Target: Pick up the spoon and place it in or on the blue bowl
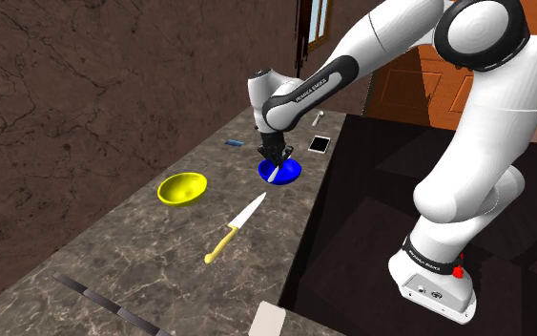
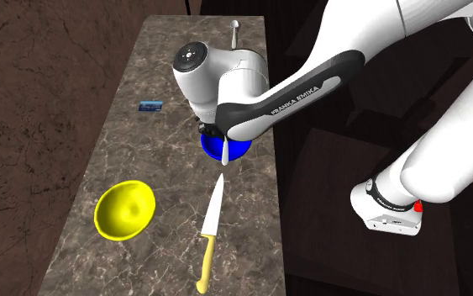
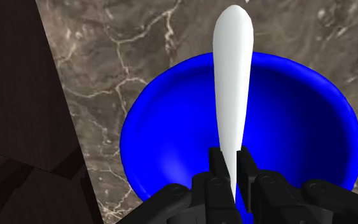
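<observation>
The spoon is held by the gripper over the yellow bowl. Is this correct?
No. The wrist view shows the gripper shut on the spoon over the blue bowl, not a yellow one.

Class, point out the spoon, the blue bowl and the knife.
spoon [image 3: 233, 95], wrist view, middle of its length.
blue bowl [image 3: 165, 146], wrist view, inner wall.
knife [image 2: 215, 206], second exterior view, blade.

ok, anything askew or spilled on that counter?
Nothing stands out. The white spoon is clasped in the jaws above the blue bowl; the yellow bowl sits upright, and the knife lies flat on the counter.
</observation>
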{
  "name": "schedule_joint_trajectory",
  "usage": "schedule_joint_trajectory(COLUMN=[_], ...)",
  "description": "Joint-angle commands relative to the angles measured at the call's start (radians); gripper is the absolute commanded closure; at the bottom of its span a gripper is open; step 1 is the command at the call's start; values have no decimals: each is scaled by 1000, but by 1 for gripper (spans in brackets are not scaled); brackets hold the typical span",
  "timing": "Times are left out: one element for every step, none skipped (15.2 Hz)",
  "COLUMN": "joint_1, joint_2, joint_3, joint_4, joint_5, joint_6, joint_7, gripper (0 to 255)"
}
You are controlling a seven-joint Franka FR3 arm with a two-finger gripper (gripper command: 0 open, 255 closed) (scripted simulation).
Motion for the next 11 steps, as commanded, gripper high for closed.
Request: schedule_joint_trajectory(joint_1=[0, 0, 0, 0, 0, 0, 0, 0, 0, 1, 2], joint_2=[1, 0, 0, 0, 0, 0, 0, -17, -32, -47, -57], joint_3=[0, 0, 0, 0, 0, 0, 0, 5, 10, 14, 17], joint_4=[0, 0, 0, 0, 0, 0, 0, 17, 36, 56, 72], joint_5=[0, 0, 0, 0, 0, 0, 0, 17, 33, 48, 58], joint_6=[0, 0, 0, 0, 0, 0, 0, -29, -59, -89, -114], joint_7=[0, 0, 0, 0, 0, 0, 0, -11, -22, -32, -38], gripper=[255, 0, 0, 0, 0, 0, 0, 0, 0, 0, 0])
